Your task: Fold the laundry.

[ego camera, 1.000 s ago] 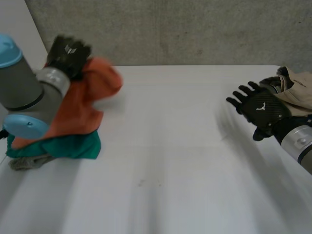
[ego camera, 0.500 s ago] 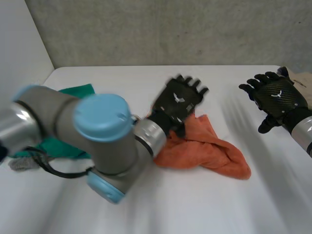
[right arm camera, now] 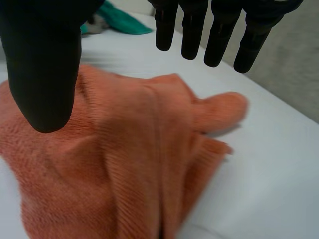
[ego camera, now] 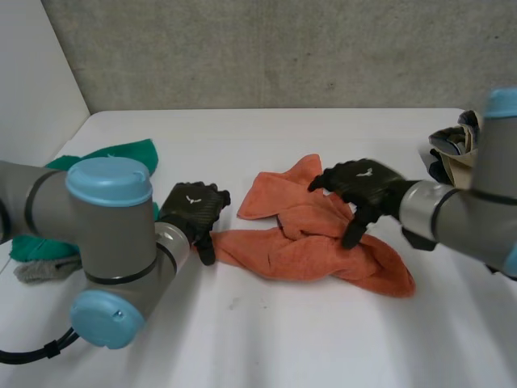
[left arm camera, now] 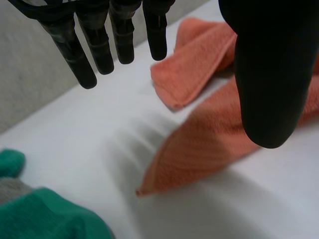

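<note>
Orange towel (ego camera: 315,246) now dropped crumpled mid-desk (ego camera: 266,339); my left hand (ego camera: 192,212) let go, fingers spread; right hand (ego camera: 362,184) arrived over it, spread. Flattening next, I judge.

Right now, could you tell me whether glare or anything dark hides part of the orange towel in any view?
Head view: no glare on the table; the right hand covers the middle of the towel. Left wrist view: the left hand blocks part with its thumb. Right wrist view: the right thumb too.

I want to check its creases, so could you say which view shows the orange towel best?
The head view: the whole orange towel lies crumpled. The left wrist view gives a corner and a fold; the right wrist view its bunched middle.
</note>
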Robot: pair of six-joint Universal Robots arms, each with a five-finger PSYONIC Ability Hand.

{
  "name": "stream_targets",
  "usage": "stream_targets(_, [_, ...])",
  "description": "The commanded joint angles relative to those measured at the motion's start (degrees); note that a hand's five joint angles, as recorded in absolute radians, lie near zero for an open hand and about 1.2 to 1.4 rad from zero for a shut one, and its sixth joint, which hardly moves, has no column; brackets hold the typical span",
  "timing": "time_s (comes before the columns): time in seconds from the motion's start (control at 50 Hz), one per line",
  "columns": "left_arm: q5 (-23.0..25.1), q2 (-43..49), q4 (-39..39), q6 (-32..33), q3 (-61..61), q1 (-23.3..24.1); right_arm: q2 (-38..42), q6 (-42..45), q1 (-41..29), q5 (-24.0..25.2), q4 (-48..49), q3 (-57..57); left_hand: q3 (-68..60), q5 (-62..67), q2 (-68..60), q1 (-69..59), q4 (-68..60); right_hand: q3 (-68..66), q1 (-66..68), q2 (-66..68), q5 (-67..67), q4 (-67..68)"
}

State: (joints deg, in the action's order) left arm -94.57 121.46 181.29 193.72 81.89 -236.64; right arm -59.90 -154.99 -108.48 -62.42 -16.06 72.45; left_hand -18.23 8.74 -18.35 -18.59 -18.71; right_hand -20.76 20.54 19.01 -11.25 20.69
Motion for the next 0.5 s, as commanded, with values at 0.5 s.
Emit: stream_targets(0.5, [1.69, 14.35, -0.51, 5.88, -16.14, -3.12, -0.12, 6.72, -5.16, -9.82, 13.16, 0.15, -61.77, 61.26, -61.65, -61.41, -61.29, -59.24, 59.46, 60.99, -58.75, 59.31])
